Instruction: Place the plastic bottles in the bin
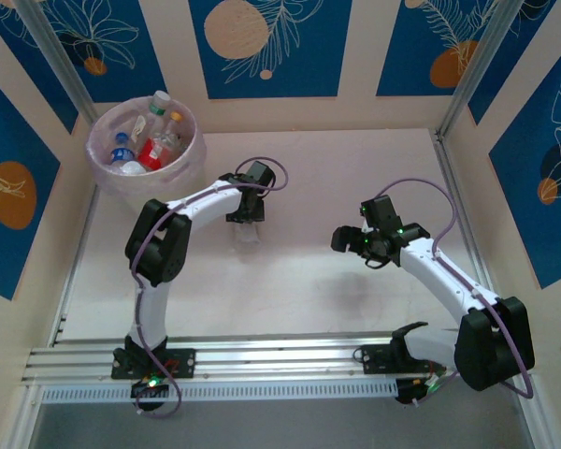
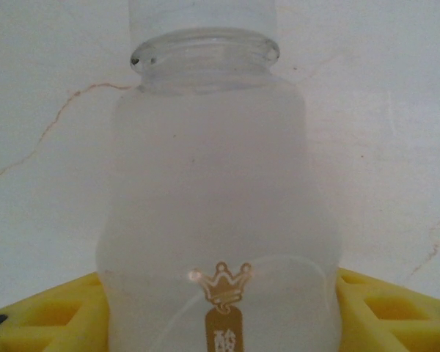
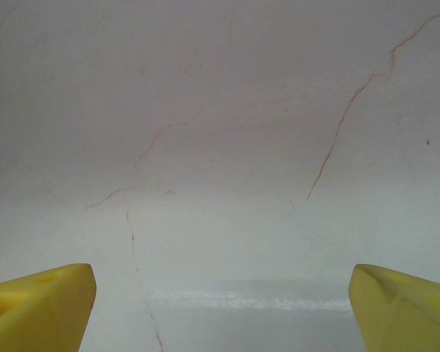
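White arms [image 1: 201, 198], black joints [image 1: 159, 251] — purple cables [image 1: 421, 181].

a clear plastic bottle [image 1: 250, 238] is gripped in the left claw's [image 1: 246, 223] tips. the pink bin [image 1: 95, 157] holding bottles [image 1: 150, 150] stands beyond it, leftward; the right claw [image 1: 342, 239] hangs well to its right.

Right claw [image 3: 221, 293] gapes (left claw [image 1: 247, 230] points downward).

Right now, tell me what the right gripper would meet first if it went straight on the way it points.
Most likely the bare tabletop. The right gripper has its jaws wide apart with nothing between them, and its wrist view shows cracked pale surface ahead, though depth is hard to judge.
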`<action>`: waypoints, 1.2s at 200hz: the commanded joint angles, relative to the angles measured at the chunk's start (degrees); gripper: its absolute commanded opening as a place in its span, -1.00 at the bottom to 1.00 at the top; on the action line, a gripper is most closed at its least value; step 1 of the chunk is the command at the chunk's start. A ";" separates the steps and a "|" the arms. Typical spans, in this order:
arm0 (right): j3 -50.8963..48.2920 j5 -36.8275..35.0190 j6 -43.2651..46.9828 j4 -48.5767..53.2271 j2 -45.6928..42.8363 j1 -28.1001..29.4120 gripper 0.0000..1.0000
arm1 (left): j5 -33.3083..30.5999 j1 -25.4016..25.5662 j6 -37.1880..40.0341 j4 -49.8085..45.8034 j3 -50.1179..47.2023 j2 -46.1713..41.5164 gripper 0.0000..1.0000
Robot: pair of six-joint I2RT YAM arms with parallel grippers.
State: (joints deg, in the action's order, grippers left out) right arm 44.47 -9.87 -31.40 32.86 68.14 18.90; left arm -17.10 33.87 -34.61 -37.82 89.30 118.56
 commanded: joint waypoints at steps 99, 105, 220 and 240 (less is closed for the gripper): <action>2.00 -1.56 -0.68 2.03 -2.33 0.72 0.80 | 5.81 4.67 11.78 -2.95 14.80 -13.99 -0.01; 2.11 -1.54 -0.60 1.98 -2.17 0.70 0.80 | 5.87 4.60 12.56 -3.18 16.26 -15.03 -0.01; -0.36 -2.05 -1.58 1.74 -4.71 0.84 0.80 | 21.82 -27.64 17.72 -13.61 39.56 -22.85 -0.62; -0.64 -2.51 -1.40 2.25 -5.41 0.79 0.80 | 25.45 -33.67 15.84 -12.39 38.78 -22.35 -0.67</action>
State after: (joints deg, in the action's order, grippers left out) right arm 44.77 -11.44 -32.08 34.15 64.45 19.51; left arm 0.36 5.54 -18.31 -49.41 128.18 95.42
